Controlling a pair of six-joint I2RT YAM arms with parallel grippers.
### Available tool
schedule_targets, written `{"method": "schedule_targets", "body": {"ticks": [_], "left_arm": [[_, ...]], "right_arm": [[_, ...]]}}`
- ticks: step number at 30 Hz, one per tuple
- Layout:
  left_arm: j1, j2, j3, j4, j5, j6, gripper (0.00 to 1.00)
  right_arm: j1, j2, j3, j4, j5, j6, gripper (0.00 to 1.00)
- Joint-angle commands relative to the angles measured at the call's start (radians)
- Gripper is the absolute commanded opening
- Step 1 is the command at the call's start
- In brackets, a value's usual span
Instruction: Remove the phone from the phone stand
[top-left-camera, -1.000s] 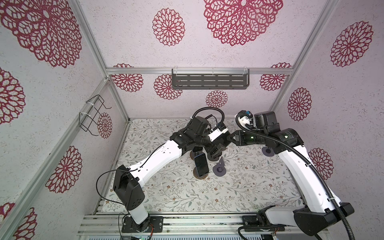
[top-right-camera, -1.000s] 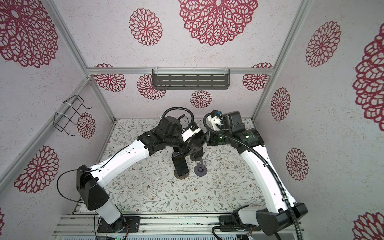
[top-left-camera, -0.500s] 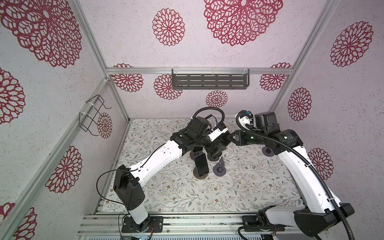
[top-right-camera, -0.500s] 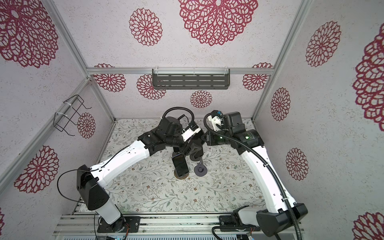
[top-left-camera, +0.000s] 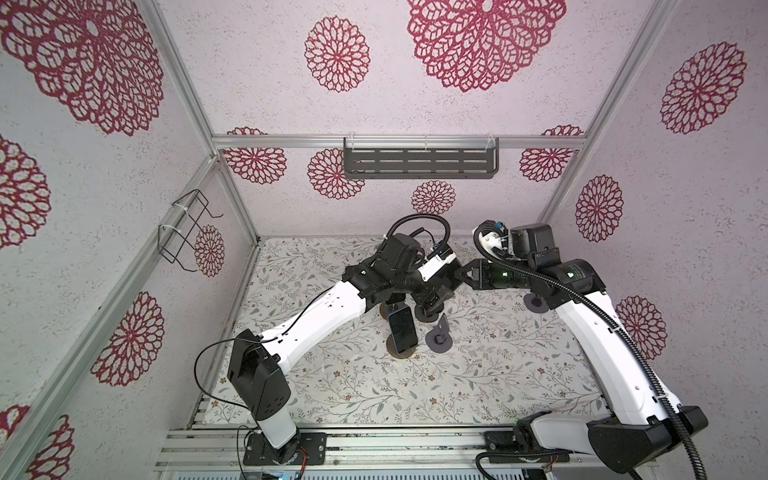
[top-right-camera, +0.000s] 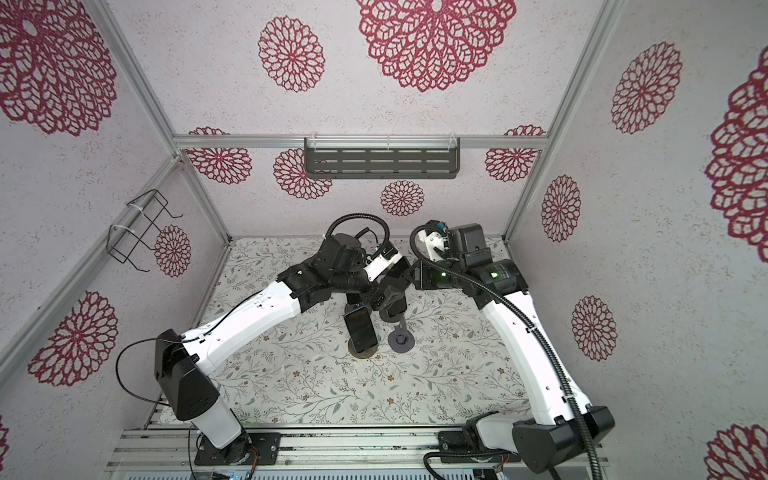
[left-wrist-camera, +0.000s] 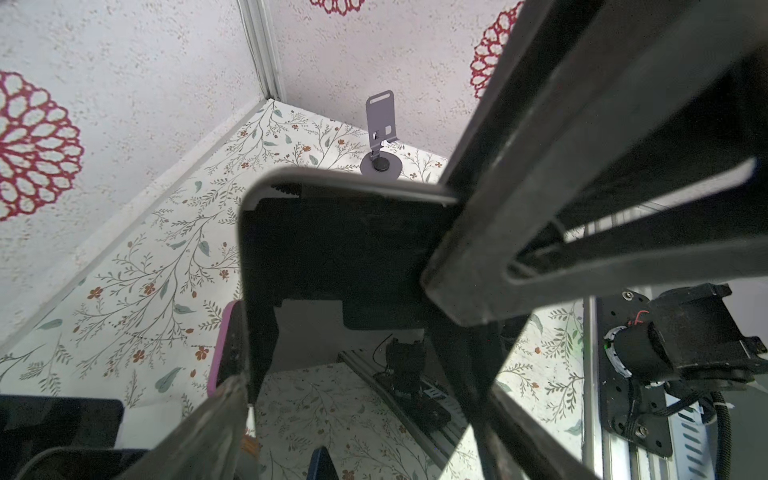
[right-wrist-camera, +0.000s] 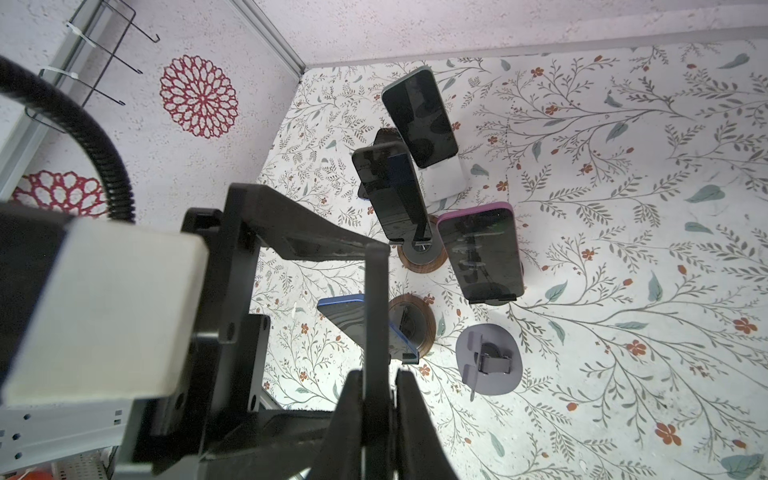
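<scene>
While the left gripper (left-wrist-camera: 336, 332) was spread wide, the phone (left-wrist-camera: 340, 249) was seen between its jaws; a grip could not be confirmed. The left arm (top-left-camera: 324, 316) was stretched forward, wrist bent down; the right gripper (top-left-camera: 465, 274) was pinched shut.

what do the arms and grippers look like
The left arm and right arm have white links and black joints. A ribbed black hose runs along the right; a thin cable loops by the left base. The left gripper and right gripper are black.
</scene>
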Motion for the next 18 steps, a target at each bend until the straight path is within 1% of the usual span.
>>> {"method": "schedule_targets", "body": {"ticks": [1,5,12,17,18], "left_arm": [[-0.007,0.026,0.015,0.049,-0.027,0.01,0.88],[-0.005,0.031,0.019,0.05,-0.031,0.011,0.88],[-0.006,0.031,0.023,0.056,-0.039,0.007,0.65],[-0.006,0.026,0.026,0.058,-0.044,-0.002,0.59],[-0.005,0.024,0.027,0.06,-0.048,-0.008,0.58]], "right_arm": [[0.0,-0.049,0.01,0.029,-0.058,0.02,0.0],[0.0,-0.055,0.005,0.036,-0.067,0.021,0.0],[-0.003,-0.058,-0.001,0.041,-0.075,0.021,0.0],[-0.005,-0.057,-0.006,0.038,-0.069,0.01,0.0],[-0.006,-0.058,-0.005,0.033,-0.06,0.004,0.03]]}}
